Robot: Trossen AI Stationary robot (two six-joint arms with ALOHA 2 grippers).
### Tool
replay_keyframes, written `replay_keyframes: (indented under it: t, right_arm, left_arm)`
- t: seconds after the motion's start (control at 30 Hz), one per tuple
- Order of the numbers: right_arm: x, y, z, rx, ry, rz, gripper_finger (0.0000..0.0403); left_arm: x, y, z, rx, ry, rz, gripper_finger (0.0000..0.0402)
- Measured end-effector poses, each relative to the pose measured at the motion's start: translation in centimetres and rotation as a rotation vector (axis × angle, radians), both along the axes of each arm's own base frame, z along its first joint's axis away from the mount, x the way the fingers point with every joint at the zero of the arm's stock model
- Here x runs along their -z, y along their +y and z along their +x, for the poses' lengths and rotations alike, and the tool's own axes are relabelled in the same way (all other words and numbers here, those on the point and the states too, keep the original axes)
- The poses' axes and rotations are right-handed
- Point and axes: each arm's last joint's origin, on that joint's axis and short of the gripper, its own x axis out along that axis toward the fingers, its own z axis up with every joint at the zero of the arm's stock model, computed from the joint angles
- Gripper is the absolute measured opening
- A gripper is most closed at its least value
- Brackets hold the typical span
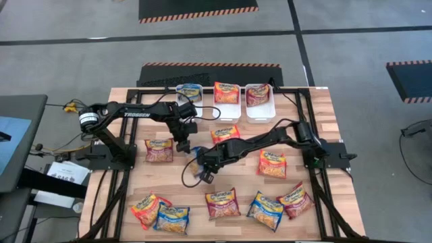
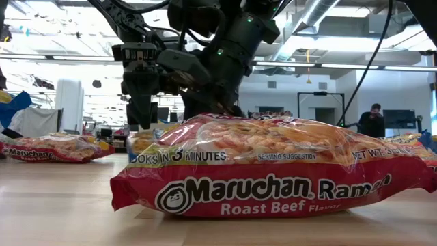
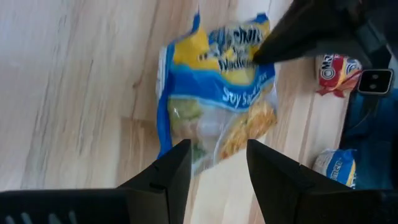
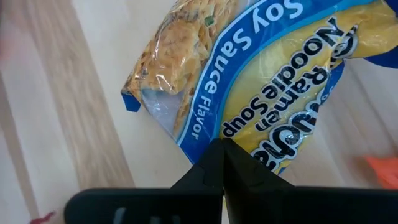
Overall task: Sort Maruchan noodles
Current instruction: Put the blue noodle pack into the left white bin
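Right gripper (image 4: 222, 163): pinching shut on crinkly blue packet (image 4: 261, 93) (mid-table).
Left gripper (image 3: 217, 163): hovering open above it.
Label: reading "Soy Sauce Flavor".

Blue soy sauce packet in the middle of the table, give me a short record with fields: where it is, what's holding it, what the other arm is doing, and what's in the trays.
packet: blue soy sauce packet, mid-table
held by: right gripper, shut on the packet's edge
other arm: left gripper, open, hovering just above the same packet
trays: three white trays at the far edge, one packet showing in each, blue, orange-red and dark red from left to right
rest: other packets lie loose on the table
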Motion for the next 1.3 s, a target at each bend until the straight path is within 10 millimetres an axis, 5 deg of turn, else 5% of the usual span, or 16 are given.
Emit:
replay_keyframes:
  t: [0.83,1.3]
  right_arm:
    - [0.7,-0.7,0.2,-0.104,-0.062,-0.031,0.0015]
    - [0.7,-0.7,0.3,-0.12,-0.074,-0.017,0.0015]
  left_arm:
    - [0.0,0.2,0.1,-0.048,0.019,0.051,0.0143]
    - [-0.1,0.6,0.8,-0.122,-0.02,0.087,0.0199]
